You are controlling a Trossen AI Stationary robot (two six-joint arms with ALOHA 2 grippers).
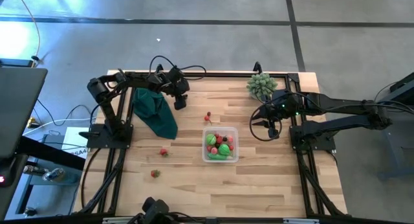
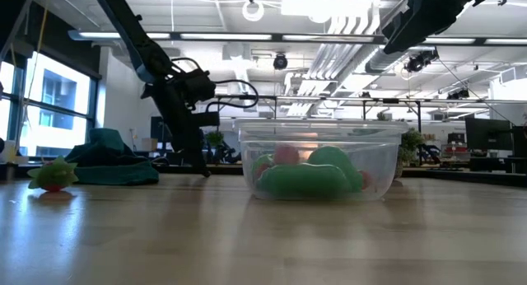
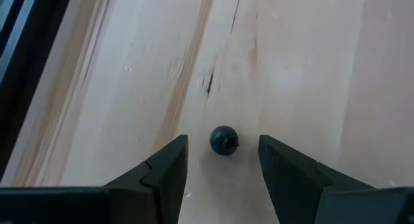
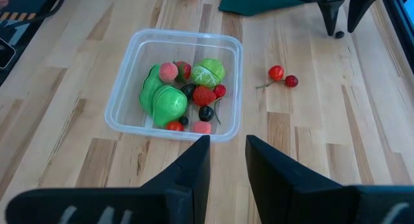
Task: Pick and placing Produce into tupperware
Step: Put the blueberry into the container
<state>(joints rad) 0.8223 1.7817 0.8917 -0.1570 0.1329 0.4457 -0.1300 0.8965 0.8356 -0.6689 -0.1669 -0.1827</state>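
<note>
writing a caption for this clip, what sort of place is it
Probably a robotics lab or open workshop: exposed ceiling ducts and strip lights, a concrete floor, and a wooden table framed by dark rails.

Clear tub [image 4: 123, 88] upright mid-table, part filled.
Green, red, dark pieces [image 4: 169, 102] inside; cherries [image 4: 283, 76], strawberries [image 1: 163, 152], dark berry [image 3: 224, 140] loose on wood.
</note>
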